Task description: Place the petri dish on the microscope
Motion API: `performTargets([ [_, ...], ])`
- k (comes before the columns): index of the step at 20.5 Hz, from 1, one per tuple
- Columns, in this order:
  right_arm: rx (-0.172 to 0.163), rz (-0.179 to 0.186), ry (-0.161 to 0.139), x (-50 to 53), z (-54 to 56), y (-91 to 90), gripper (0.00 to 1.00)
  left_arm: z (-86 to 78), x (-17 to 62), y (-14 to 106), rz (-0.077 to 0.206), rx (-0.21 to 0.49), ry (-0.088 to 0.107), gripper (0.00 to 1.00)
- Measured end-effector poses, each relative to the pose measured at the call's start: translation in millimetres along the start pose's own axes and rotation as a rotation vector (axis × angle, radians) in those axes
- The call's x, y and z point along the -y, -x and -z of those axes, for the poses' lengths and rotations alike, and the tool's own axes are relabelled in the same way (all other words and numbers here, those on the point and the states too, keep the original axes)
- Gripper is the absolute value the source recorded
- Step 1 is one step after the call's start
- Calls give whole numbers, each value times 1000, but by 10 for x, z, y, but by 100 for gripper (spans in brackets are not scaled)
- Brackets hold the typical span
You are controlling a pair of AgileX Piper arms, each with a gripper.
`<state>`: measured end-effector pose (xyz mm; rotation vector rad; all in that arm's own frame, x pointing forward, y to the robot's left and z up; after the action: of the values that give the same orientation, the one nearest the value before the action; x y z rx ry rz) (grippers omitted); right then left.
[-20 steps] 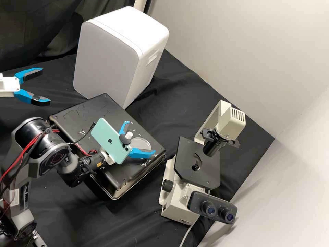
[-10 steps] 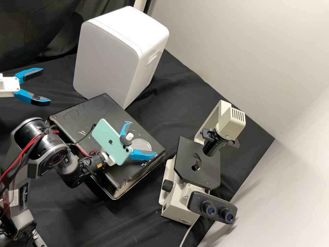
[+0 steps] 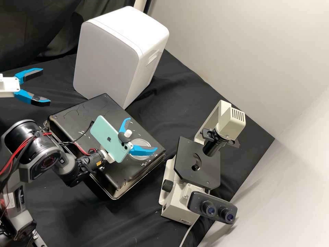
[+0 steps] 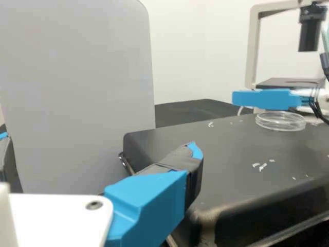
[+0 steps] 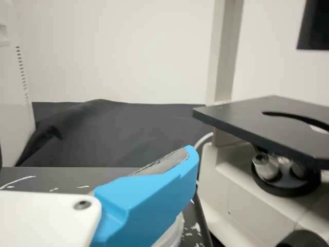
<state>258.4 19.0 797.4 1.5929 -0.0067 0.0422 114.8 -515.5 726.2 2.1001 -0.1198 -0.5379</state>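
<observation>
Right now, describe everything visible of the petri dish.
The petri dish is a shallow, round, clear dish, glass or plastic by its look, with a low rim and no visible contents. It lies flat on the scuffed black box, near the corner facing the microscope. The right gripper is open above it, one blue finger crossing over the dish. Whether either finger touches it cannot be told.

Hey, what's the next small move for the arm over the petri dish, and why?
Probably lower the right gripper a little. Its fingers are open and appear to sit just above the petri dish, which lies flat on the black box; lower down, they could close on its rim.
</observation>
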Motion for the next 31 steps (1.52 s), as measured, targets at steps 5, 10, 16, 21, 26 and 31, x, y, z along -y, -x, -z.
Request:
performTargets([
  [5, 3, -9, 4, -29, -12, 12, 100, 0, 1, 0, 1, 0, -1, 100],
  [10, 41, -16, 6, -52, -101, 44, 100, -7, 16, -3, 8, 2, -7, 100],
  [16, 52, 1, 9, -25, -128, 85, 100, -7, 18, -4, 9, 2, -8, 100],
  [21, 65, 15, 9, 0, -154, 130, 100, -2, 17, -6, 8, -2, -8, 100],
  [26, 84, 22, -17, 17, -202, 123, 100, 8, 12, -12, 5, -6, -10, 100],
  [31, 113, 31, -52, 51, -275, 88, 100, 3, 8, -16, 1, 5, -12, 100],
])
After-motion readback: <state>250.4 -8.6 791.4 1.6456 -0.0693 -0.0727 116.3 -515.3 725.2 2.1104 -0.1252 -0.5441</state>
